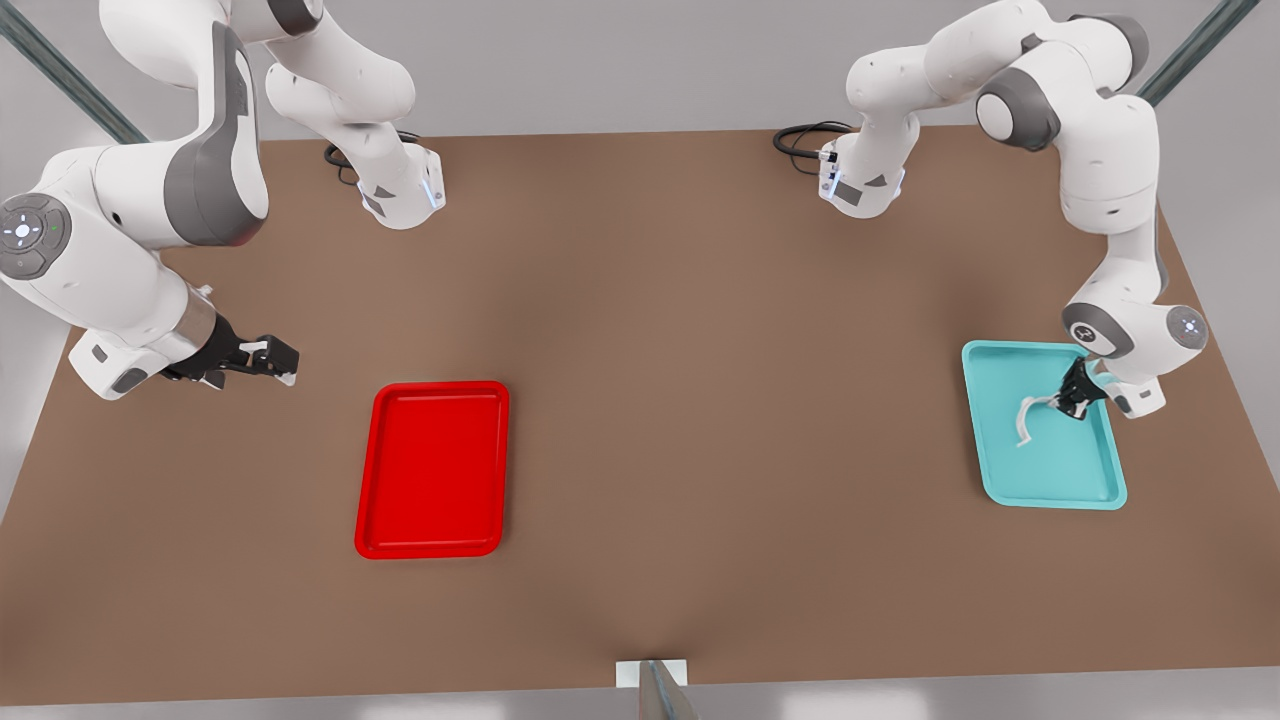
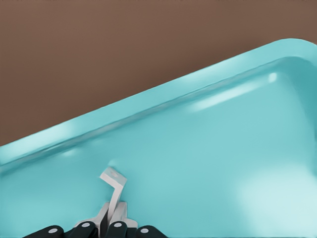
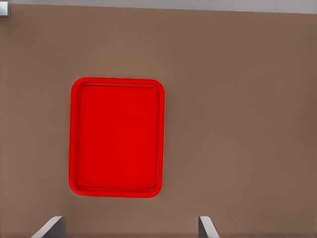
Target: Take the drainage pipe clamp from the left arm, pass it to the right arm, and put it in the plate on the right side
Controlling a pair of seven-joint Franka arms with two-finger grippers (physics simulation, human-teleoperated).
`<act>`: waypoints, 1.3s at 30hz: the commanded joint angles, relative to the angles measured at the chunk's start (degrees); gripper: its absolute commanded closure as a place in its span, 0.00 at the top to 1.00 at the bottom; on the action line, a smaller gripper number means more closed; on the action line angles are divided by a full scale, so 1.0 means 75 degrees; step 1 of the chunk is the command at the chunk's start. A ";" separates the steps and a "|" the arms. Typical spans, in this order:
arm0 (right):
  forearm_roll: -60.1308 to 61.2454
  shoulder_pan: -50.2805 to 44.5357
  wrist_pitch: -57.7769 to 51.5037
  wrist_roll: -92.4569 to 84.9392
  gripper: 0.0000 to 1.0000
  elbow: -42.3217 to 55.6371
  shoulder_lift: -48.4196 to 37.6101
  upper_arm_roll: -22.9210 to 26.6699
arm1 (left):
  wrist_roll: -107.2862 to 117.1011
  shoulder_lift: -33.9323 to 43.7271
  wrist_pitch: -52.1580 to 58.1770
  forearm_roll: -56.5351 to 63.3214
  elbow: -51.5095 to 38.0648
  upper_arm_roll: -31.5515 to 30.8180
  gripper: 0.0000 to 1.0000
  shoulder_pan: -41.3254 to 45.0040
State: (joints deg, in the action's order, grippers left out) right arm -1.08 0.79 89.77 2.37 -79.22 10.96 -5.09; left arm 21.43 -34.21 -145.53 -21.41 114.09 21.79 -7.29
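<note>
The drainage pipe clamp (image 1: 1028,415) is pinched at one end tab between the fingers of the left gripper (image 1: 1072,402), over the smooth teal tray (image 1: 1050,480). It is judged light, thin and stiff, so a flat tab is the best spot to be held. The right gripper (image 1: 272,360) is held with fingers spread, near the shiny red plate (image 1: 432,545).

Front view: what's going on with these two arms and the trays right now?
The left gripper, on the front view's right, is down in the teal tray with its fingers shut on one end of the white drainage pipe clamp. The right gripper waits open above the table, beside the red plate. No handover has happened yet.
</note>
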 commanded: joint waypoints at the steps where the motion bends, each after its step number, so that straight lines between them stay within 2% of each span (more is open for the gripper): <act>1: 0.0003 0.0000 -0.0005 0.0000 1.00 0.0005 -0.0008 -0.0001 | 0.0038 0.0061 0.0630 -0.0016 -0.0154 0.0001 0.21 0.0000; 3: 0.0003 0.0000 -0.0005 0.0000 1.00 0.0005 0.0003 -0.0001 | 0.0178 0.0049 0.2269 -0.0016 -0.1032 -0.0011 0.21 -0.0012; 5: 0.0003 0.0000 -0.0005 0.0000 1.00 0.0005 0.0003 -0.0001 | 0.0834 0.0061 0.3278 -0.0016 -0.1712 -0.0035 0.21 0.0140; 10: -0.0032 -0.0059 0.0018 0.0106 1.00 0.0180 0.0179 -0.0095 | 0.3833 0.0072 0.4204 -0.0625 -0.2532 -0.0152 0.21 0.2589; 12: -0.0055 -0.0164 0.0147 0.0188 1.00 0.0601 0.0483 -0.0236 | 0.5322 0.0072 0.4204 -0.1293 -0.3025 -0.0350 0.21 0.3515; 13: -0.0055 -0.0305 0.0147 0.0328 1.00 0.0719 0.0612 -0.0247 | 0.6376 0.0072 0.4204 -0.1434 -0.3259 -0.0760 0.21 0.3644; 14: -0.0067 -0.0527 0.0229 0.1474 1.00 0.0743 0.0729 -0.0306 | 0.7595 0.0072 0.4181 -0.1446 -0.3435 -0.1171 0.21 0.3902; 16: -0.0102 -0.1137 0.1096 0.2906 1.00 0.0790 0.1116 -0.0306 | 0.8803 0.0049 0.3970 -0.1680 -0.3681 -0.1312 0.21 0.4687; 18: -0.0114 -0.1828 0.2116 0.4241 1.00 0.0965 0.1772 -0.0306 | 0.9974 -0.0045 0.3033 -0.1809 -0.3763 -0.1312 0.21 0.5566; 20: -0.0383 -0.2426 0.2233 0.5484 1.00 0.1528 0.2522 -0.0271 | 1.0936 -0.0115 0.2131 -0.2008 -0.3845 -0.1534 0.21 0.6128; 22: -0.0407 -0.2964 0.2233 0.6620 1.00 0.1692 0.2769 -0.0271 | 1.1755 -0.0384 0.1404 -0.1997 -0.4137 -0.1886 0.21 0.6363; 26: -0.0723 -0.3621 0.2221 0.8379 1.00 0.1704 0.3003 -0.0259 | 1.1686 -0.0502 0.1380 -0.1997 -0.4373 -0.1968 0.21 0.6527; 30: -0.0723 -0.3809 0.2315 0.8988 1.00 0.1692 0.3237 -0.0271 | 1.1675 -0.0455 0.1403 -0.1973 -0.4420 -0.1968 0.21 0.6551; 32: -0.0723 -0.3949 0.2819 0.9598 1.00 0.1750 0.3519 -0.0283 | 1.0891 -0.0431 0.1579 -0.1926 -0.4408 -0.1968 0.21 0.6761; 39: -0.0641 -0.4008 0.2737 0.9645 0.99 0.2044 0.3847 -0.0283 | 1.0362 -0.0431 0.1884 -0.1926 -0.4408 -0.1968 0.21 0.6762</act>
State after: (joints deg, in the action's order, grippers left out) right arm -6.15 -29.27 109.50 50.05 -63.94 39.86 -7.20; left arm 86.19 -37.51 -131.82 -35.85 81.06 7.04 43.42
